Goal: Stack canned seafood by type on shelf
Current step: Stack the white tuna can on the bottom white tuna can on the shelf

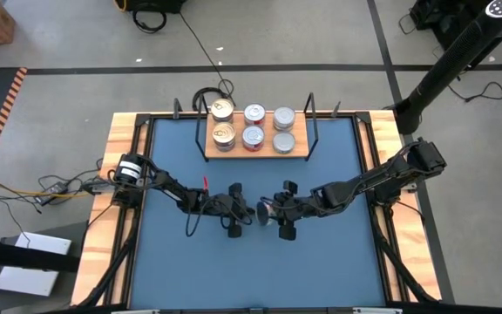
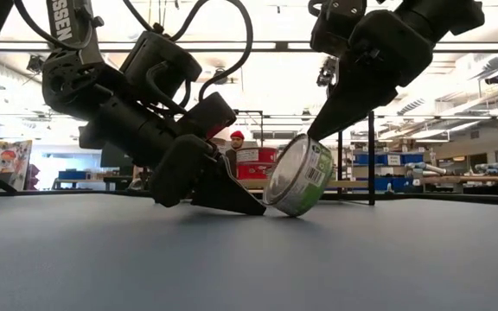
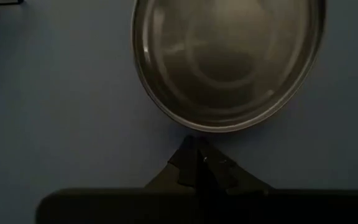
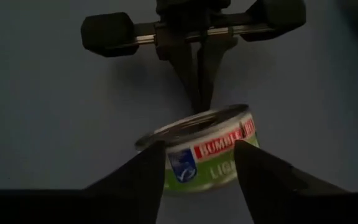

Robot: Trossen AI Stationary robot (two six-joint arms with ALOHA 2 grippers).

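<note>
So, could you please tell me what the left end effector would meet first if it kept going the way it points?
Most likely the tilted can: the left end effector, shut, points at its lower edge, seemingly almost touching, with the right end effector straddling it.

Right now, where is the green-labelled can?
The green-labelled can is tilted on edge on the blue table, mid-table in the high view, between the shut left tool and the right tool.
</note>
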